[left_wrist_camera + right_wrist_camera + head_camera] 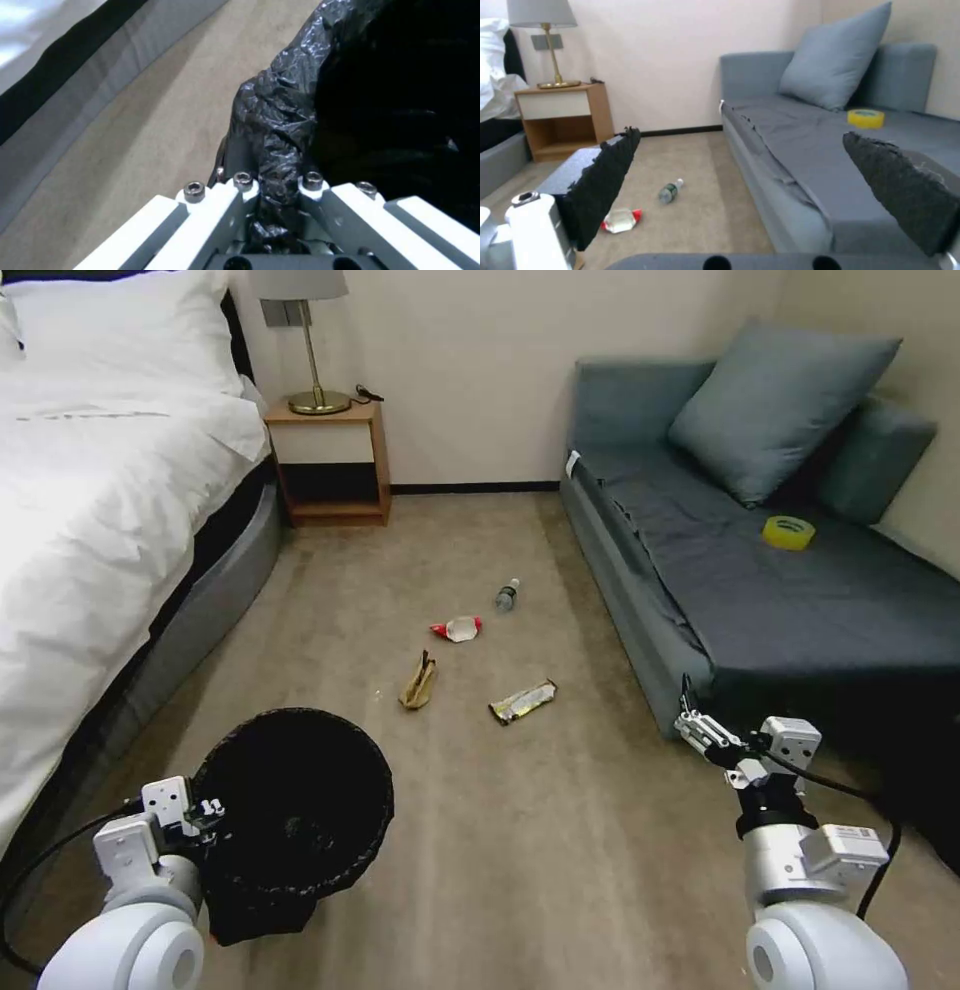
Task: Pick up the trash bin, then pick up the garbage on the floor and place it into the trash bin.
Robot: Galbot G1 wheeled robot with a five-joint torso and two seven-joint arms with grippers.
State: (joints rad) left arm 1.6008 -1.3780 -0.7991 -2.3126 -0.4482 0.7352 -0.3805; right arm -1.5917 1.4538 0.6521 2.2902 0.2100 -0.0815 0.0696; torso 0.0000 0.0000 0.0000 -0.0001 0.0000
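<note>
The round black trash bin (295,810) with its crinkled liner (280,112) is at the lower left of the head view. My left gripper (205,815) is shut on its rim (277,195). On the floor (560,850) ahead lies the garbage: a gold-silver wrapper (523,701), a brown paper bag (419,682), a red-and-white packet (458,628) (620,221) and a small clear bottle (507,595) (670,190). My right gripper (695,725) hangs open beside the sofa's front corner, well short of the litter, its dark pads (605,180) wide apart.
A white bed (90,500) runs along the left. A grey sofa (800,610) lines the right wall and carries a yellow tape roll (788,532). A wooden nightstand (330,460) with a lamp stands at the far wall. Open carpet lies between bed and sofa.
</note>
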